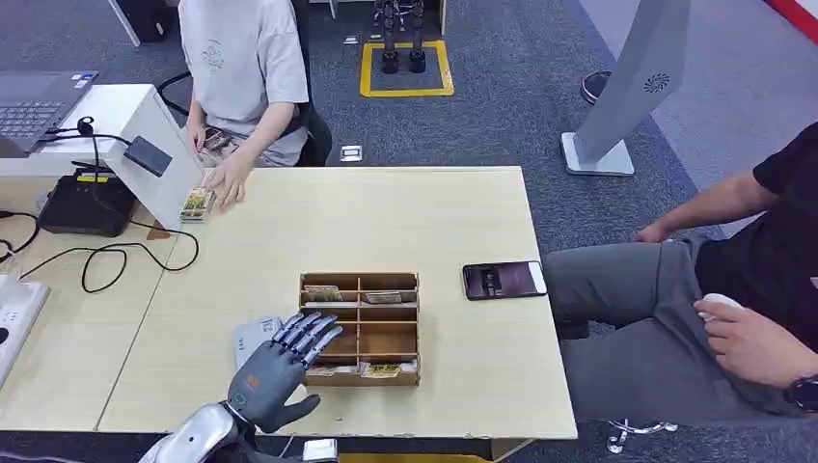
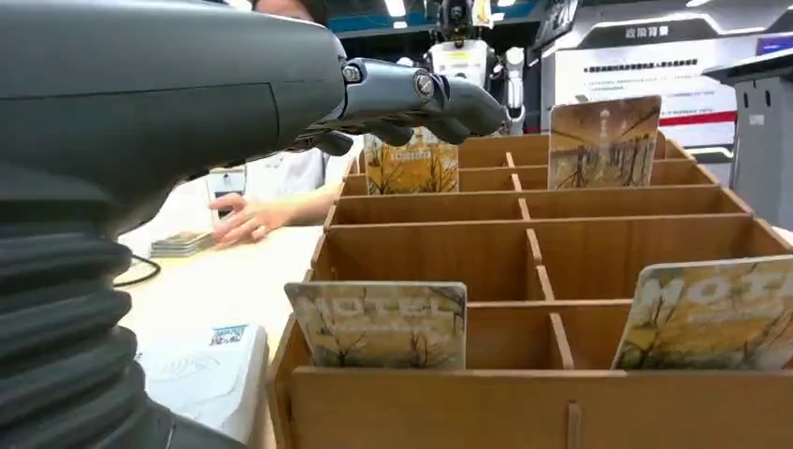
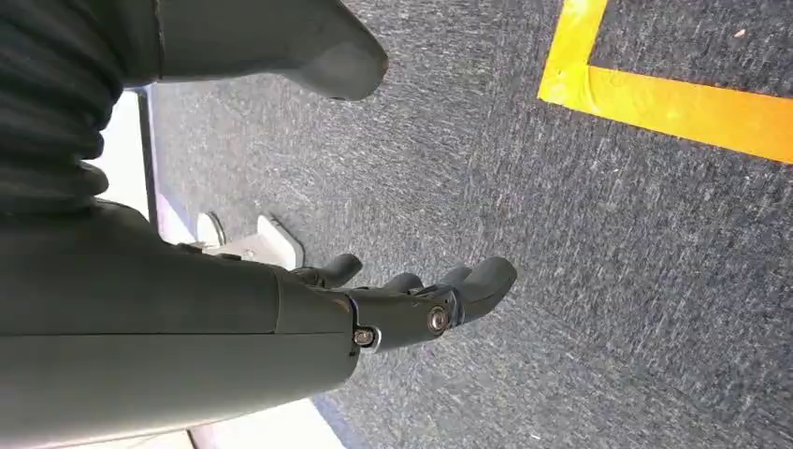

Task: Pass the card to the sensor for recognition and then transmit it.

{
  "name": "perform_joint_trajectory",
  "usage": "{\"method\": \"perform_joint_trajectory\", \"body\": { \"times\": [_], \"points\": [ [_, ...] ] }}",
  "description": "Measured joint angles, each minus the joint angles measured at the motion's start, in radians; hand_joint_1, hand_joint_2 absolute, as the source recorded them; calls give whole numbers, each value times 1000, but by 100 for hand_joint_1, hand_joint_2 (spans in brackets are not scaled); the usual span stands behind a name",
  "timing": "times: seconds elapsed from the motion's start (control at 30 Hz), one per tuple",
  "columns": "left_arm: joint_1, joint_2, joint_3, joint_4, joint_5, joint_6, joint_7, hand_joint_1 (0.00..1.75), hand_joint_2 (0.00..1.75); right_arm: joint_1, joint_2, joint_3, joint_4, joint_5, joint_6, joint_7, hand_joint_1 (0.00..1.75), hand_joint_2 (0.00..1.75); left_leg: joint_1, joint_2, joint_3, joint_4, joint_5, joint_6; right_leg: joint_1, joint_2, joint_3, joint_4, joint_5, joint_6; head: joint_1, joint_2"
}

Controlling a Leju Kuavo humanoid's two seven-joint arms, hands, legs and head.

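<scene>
Your left hand floats flat and empty beside the box on the tabletop; a card leans in its near slot; your right hand hangs loose, holding nothing.

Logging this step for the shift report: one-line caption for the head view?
Left hand open over the card tray's left edge, beside the white sensor.

We can read the word "MOTEL" in big pale letters on the two near cards that stand in the wooden box. The white sign far behind has writing too small to read.
</scene>
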Motion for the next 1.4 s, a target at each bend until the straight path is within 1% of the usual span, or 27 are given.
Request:
{"method": "perform_joint_trajectory", "body": {
  "times": [0.37,0.4,0.43,0.77,0.93,1.2,1.4],
  "points": [
    [7,-14,1,20,10,1,2,0,175,0,0,-5,0,2,0,0,0,175,0,0,0,0,0,0,0,0,0,0,0,0,0,0],
    [7,-17,1,22,9,1,2,162,175,0,0,-5,0,2,0,0,0,175,0,0,0,0,0,0,0,0,0,0,0,0,0,0],
    [8,-18,1,24,9,1,2,175,175,0,0,-5,0,3,0,0,0,175,0,0,0,0,0,0,0,0,0,0,0,0,0,0],
    [8,-29,7,39,27,-9,4,175,175,-1,0,-6,0,5,0,-1,0,175,0,0,0,0,0,0,0,0,0,0,0,0,0,0],
    [9,-40,21,39,53,-18,2,175,175,-1,0,-7,0,6,0,-1,0,175,0,0,0,0,0,0,0,0,0,0,0,0,0,0],
    [9,-42,44,43,53,-24,2,175,175,-2,0,-8,0,11,0,-8,0,175,0,0,0,0,0,0,0,0,0,0,0,0,0,0],
    [-9,-30,65,43,92,-63,-9,175,175,-6,0,-8,0,13,1,-13,0,175,0,0,1,0,1,-1,0,0,0,0,1,-1,0,0]
  ]
}}
